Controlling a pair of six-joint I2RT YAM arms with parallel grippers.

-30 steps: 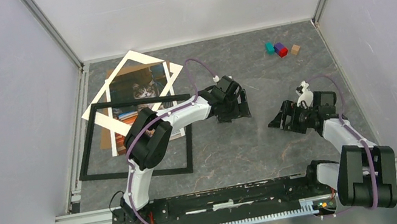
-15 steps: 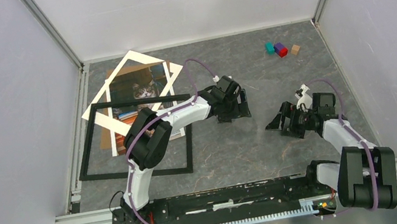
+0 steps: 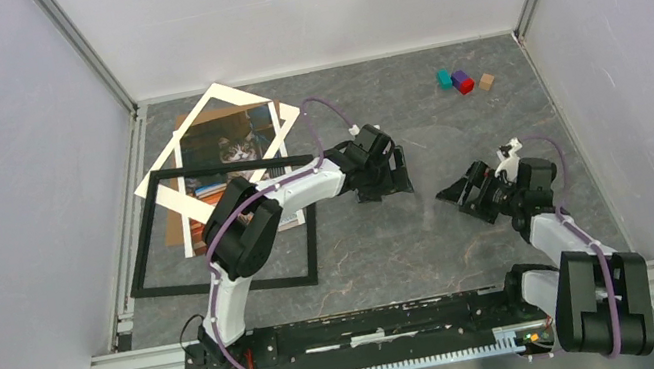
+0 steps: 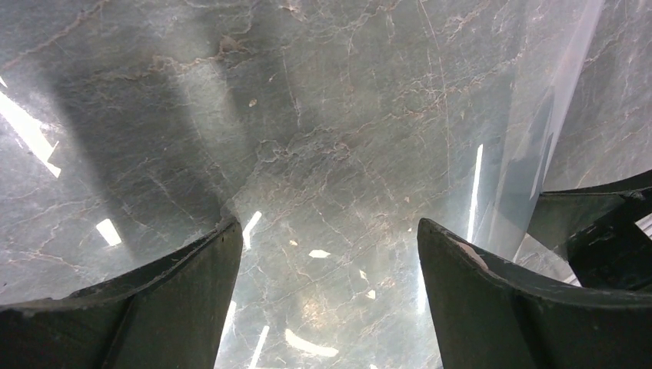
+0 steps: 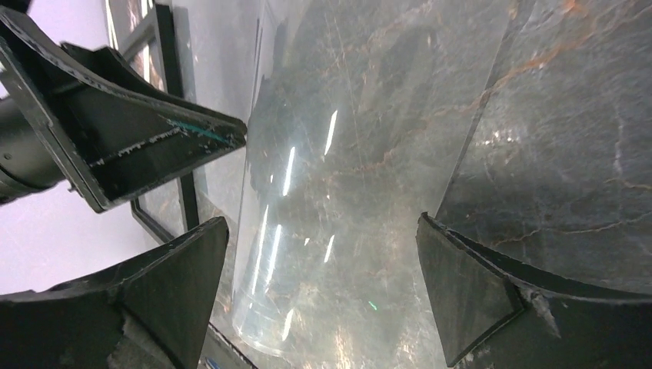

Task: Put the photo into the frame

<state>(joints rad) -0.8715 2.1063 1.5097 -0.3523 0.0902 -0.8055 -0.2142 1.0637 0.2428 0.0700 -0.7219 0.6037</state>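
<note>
Photo point(image 3: 230, 149) of the tabby lies face up at the far left of the worktop point(image 3: 396, 253), stacked loosely with the brown backing board point(image 3: 186, 121) and the skewed white mat point(image 3: 216, 93). The far rail of the frame point(image 3: 142, 239) crosses over the print, so it is heaped with the frame's parts, not seated in the frame. Both arms work well apart from that pile, over the middle of the worktop, and the reason looks to be the clear sheet point(image 5: 323, 131) there: the glazing probably has to be dealt with before the print can go in. The left gripper point(image 3: 384, 183) hovers low with its jaws spread and nothing between them but bare stone. The right gripper point(image 3: 469, 192) faces it, jaws spread wide, the sheet in the gap but not pinched. The sheet is thin, glossy and round-cornered, throwing bright streaks of glare; whether it lies quite flat I cannot tell. Slick, flexible plastic on polished grey marbled stone will likely be hard to get under. The frame is narrow, flat and matt black, the mat stiff white card. Small coloured blocks point(image 3: 461, 81) sit at the far right
</note>
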